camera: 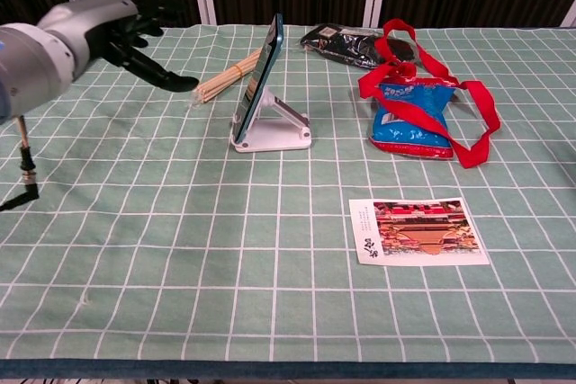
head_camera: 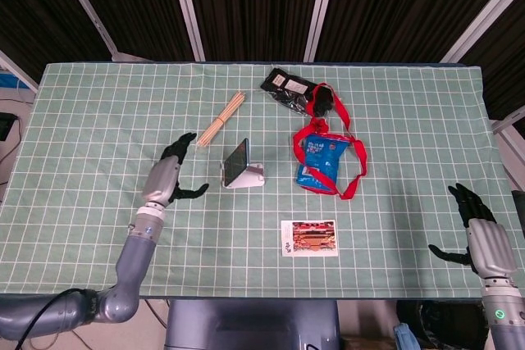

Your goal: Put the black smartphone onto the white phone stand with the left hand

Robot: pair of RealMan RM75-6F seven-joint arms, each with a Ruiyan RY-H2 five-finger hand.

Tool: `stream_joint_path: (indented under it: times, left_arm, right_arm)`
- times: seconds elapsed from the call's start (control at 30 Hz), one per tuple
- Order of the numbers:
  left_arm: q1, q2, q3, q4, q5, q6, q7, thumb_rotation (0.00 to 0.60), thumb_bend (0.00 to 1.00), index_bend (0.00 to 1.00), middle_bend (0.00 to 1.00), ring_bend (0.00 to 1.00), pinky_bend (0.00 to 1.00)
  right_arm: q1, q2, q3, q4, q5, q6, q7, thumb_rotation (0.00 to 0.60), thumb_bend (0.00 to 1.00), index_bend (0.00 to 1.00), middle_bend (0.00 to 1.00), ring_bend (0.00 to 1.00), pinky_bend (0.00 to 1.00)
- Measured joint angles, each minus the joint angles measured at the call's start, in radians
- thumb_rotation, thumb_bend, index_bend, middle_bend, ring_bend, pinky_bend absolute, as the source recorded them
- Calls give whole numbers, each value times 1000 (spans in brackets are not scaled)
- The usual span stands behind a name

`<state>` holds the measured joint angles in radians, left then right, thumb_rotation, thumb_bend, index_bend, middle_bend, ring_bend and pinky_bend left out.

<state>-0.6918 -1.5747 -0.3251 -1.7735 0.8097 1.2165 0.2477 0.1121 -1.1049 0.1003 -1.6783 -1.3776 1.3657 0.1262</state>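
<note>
The black smartphone (head_camera: 236, 159) (camera: 258, 76) leans upright on the white phone stand (head_camera: 248, 178) (camera: 279, 132) near the middle of the green checked cloth. My left hand (head_camera: 168, 175) (camera: 117, 31) hovers to the left of the stand, apart from it, fingers spread and holding nothing. My right hand (head_camera: 474, 223) sits at the table's near right corner with fingers apart and empty; only the head view shows it.
A bundle of wooden sticks (head_camera: 221, 119) (camera: 227, 79) lies behind the stand to the left. A blue snack bag with a red strap (head_camera: 321, 161) (camera: 414, 120), a black packet (head_camera: 289, 88) (camera: 346, 43) and a printed card (head_camera: 309, 238) (camera: 418, 230) lie to the right.
</note>
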Motion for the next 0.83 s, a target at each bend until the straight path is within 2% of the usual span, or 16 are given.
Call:
stream_joint_path:
  times: [0.17,0.33,0.5,0.63,0.83]
  left_arm:
    - [81,84,80,-43,153,81,-8,600,158,0,0,0,0]
    - [187,216,207,-72,320,177,3,600,89,0,0,0,0]
    - [300,310,326,-52,449,289,61,600,77,0,0,0,0]
    - [373,328,368,11,503,362,85,600,78,0,0,0,0]
    - [457,335,407,108,527,402,67,600,64,0,0,0,0]
  right_arm:
    - [0,-2,-1,0,-3,3,-10,600,108,0,0,0,148]
    - [-1,-6,-2,0,-5,9,-24,600,108,0,0,0,148]
    - [-3,-9,-2,-1,-7,16,-36,600,108,0,0,0,147]
    - [-4,-11,-1,-1,-7,19,-42,600,108,0,0,0,148]
    - [-4,-12,-3,1,-12,21,-48,600,108,0,0,0,148]
